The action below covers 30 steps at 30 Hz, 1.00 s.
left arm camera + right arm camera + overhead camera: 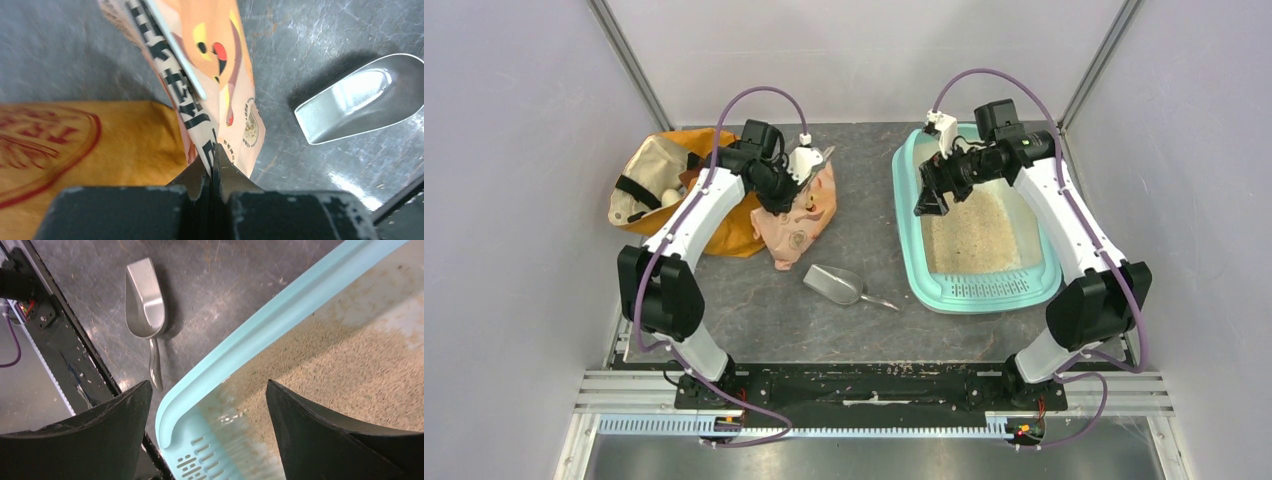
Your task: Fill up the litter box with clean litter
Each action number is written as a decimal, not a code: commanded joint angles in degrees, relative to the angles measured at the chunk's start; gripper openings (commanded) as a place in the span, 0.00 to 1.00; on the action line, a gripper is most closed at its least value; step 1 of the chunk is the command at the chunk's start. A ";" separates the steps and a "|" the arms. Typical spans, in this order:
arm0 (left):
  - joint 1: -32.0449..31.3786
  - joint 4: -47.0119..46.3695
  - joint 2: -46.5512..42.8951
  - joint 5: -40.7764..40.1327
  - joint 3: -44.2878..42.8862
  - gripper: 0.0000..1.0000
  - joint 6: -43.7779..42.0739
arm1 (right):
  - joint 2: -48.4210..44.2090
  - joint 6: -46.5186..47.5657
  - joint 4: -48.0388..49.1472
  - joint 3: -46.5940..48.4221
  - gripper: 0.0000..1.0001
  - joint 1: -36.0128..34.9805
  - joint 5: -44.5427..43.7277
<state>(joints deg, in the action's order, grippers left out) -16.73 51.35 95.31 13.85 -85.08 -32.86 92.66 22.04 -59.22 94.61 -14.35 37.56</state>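
Left gripper [212,167] pinching pouch [215,65]; right gripper [207,387] spread over litter box [290,315].

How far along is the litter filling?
Partly done: pale beige sandy litter covers much of the teal-green plastic litter box. In hand: the left gripper is shut on the peach-pink printed pouch; the right gripper hangs open over the box's rim. Left: probably more pouring, since some floor shows bare.

Dark grey scuffed tabletop [854,330] carries four items: orange fabric bag [649,170] far left; peach-pink printed pouch [799,225] touching it; silver metal scoop [836,284] centre; rectangular teal-green plastic litter box [990,291] right, near the scoop.
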 commanded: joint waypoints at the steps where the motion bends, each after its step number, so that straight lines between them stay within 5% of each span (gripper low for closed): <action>1: 0.03 -3.85 -0.86 9.48 -10.62 0.02 -14.57 | -2.79 0.46 6.76 1.48 0.92 1.75 6.14; 9: 0.40 -1.73 -5.31 19.92 -3.47 0.02 -41.32 | -2.87 3.40 12.22 -0.29 0.91 3.22 12.53; 13: 0.47 -11.39 -7.56 19.95 8.99 0.03 -47.64 | -0.46 5.59 13.97 -0.26 0.90 3.14 16.76; 18: 1.04 -13.58 -6.18 20.77 9.37 0.12 -44.78 | 3.13 9.21 14.95 1.62 0.91 1.81 18.35; 22: 1.60 -13.19 -7.30 21.16 8.50 0.37 -42.35 | 4.41 13.31 16.25 2.22 0.94 -1.01 17.04; 30: 2.38 -11.92 -9.74 21.27 10.81 0.45 -41.81 | 8.62 15.46 19.24 3.28 0.95 -7.22 14.96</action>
<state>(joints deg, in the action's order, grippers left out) -14.98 40.53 88.60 32.23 -74.50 -74.56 99.07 34.59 -43.07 94.72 -19.09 53.06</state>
